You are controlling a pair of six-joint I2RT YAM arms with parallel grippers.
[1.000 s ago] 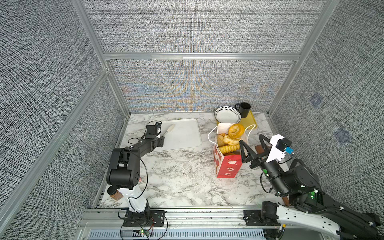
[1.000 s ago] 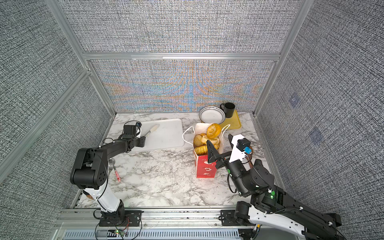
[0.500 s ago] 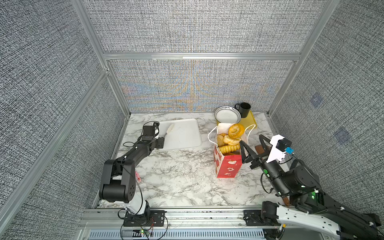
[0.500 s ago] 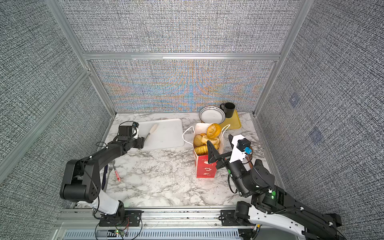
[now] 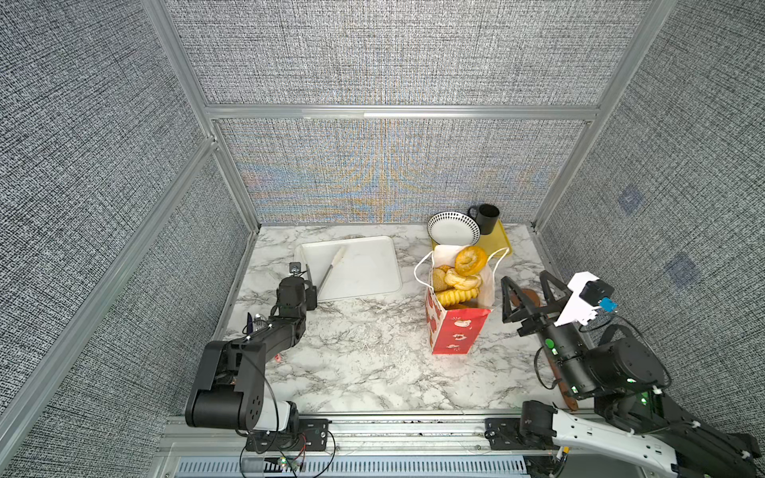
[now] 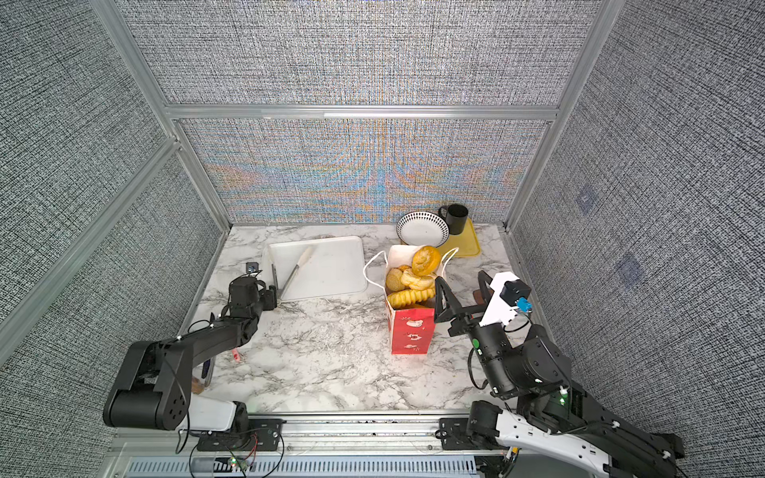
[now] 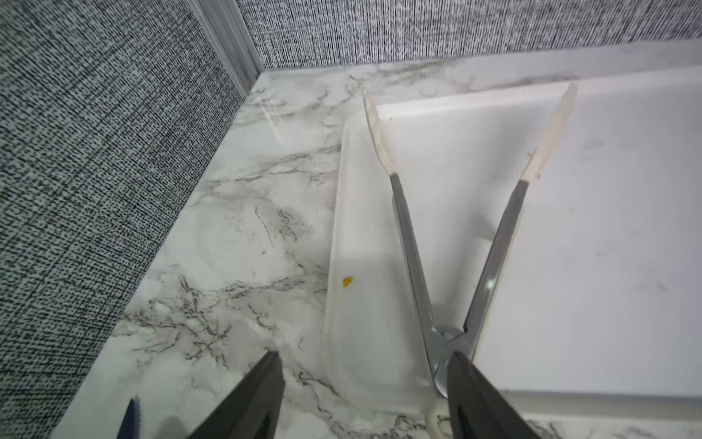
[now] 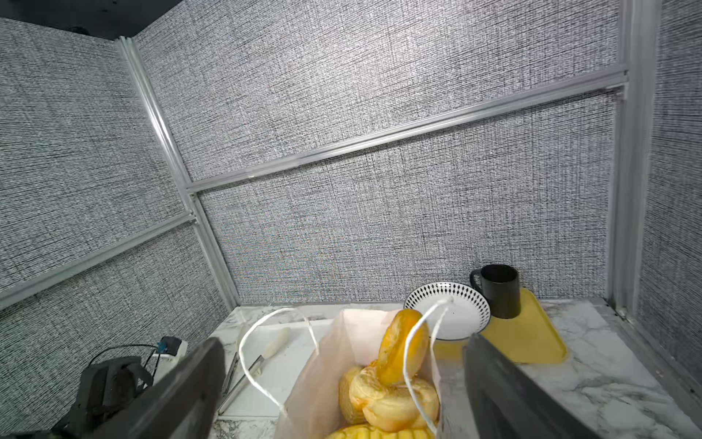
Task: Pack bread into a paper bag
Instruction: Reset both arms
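Across both top views, the paper bag (image 5: pixel 455 331) stands upright on the bench (image 5: pixel 352 364), bread (image 5: pixel 461 275) heaped above its rim; the right hand (image 5: pixel 525 276) sits spread beside it. Left wrist: left hand (image 7: pixel 364 355) spread, tongs (image 7: pixel 410 247) lying on the tray (image 7: pixel 588 247), hinge end seemingly against one finger, partly hidden. Right wrist: bag's base cut off.

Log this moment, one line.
left end effector: open, at metal tongs; right end effector: open, beside red-white paper bag; golden bread: in bag
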